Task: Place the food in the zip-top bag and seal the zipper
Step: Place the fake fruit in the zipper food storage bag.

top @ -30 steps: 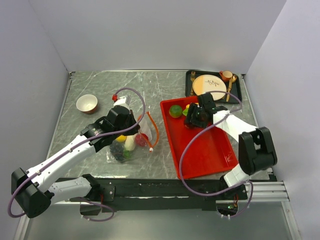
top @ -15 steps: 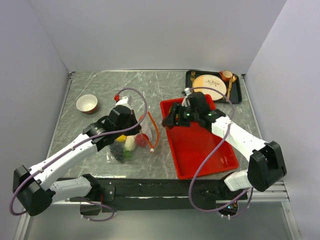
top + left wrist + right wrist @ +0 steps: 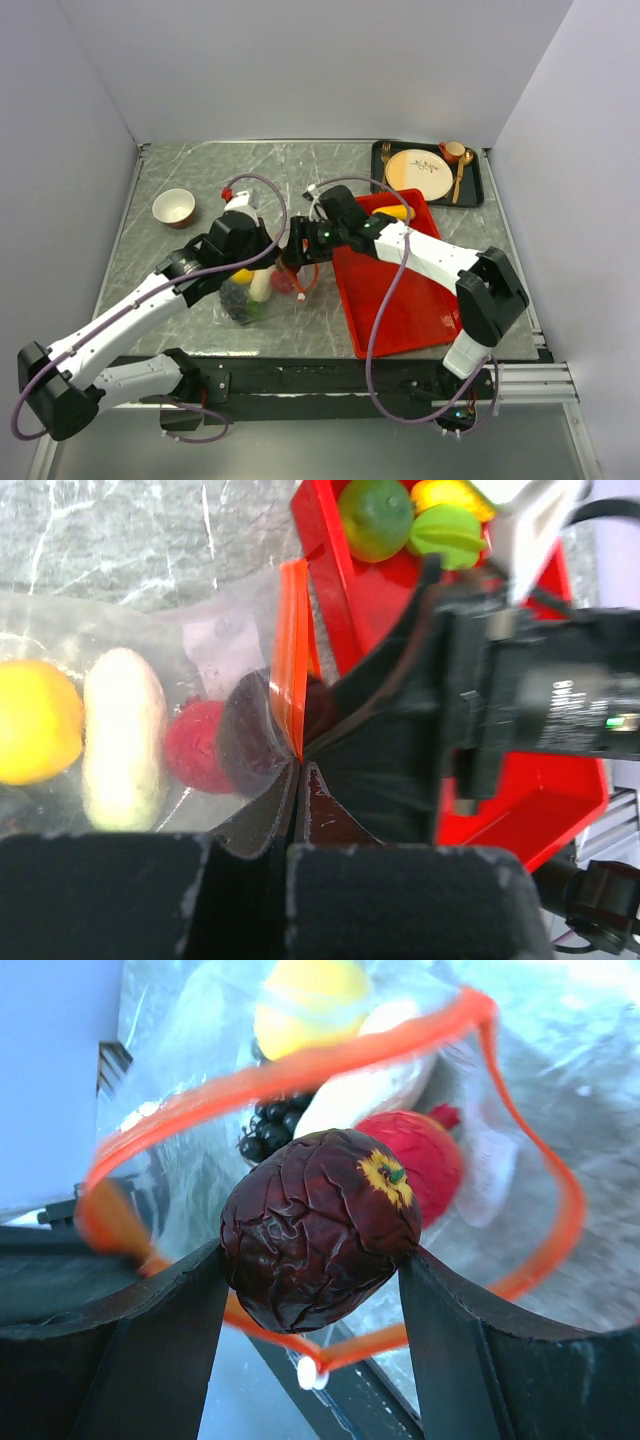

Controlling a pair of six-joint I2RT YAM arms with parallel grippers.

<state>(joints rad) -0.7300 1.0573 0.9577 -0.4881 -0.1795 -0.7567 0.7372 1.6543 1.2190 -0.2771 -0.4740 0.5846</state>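
Observation:
The clear zip-top bag [image 3: 245,298] lies left of the red tray [image 3: 405,300]. My left gripper [image 3: 298,766] is shut on the bag's orange zipper [image 3: 292,650] and holds the mouth up. My right gripper [image 3: 312,1258] is shut on a dark red wrinkled fruit [image 3: 315,1225] right at the open zipper loop [image 3: 330,1060], with the white slider [image 3: 310,1372] just below. Inside the bag are a yellow lemon [image 3: 305,1005], a white piece [image 3: 122,735], a red fruit [image 3: 425,1160] and dark grapes [image 3: 265,1130]. In the top view my right gripper [image 3: 298,255] sits at the bag's mouth.
On the red tray lie a green lime [image 3: 375,518], a green piece [image 3: 448,535] and a yellow piece [image 3: 395,212]. A white bowl [image 3: 174,207] stands at the back left. A black tray [image 3: 478,190] with a cream plate and gold cutlery is at the back right.
My right arm has swung left from the red tray to the bag's mouth, carrying the dark red fruit. My left gripper has kept its hold on the bag's edge.

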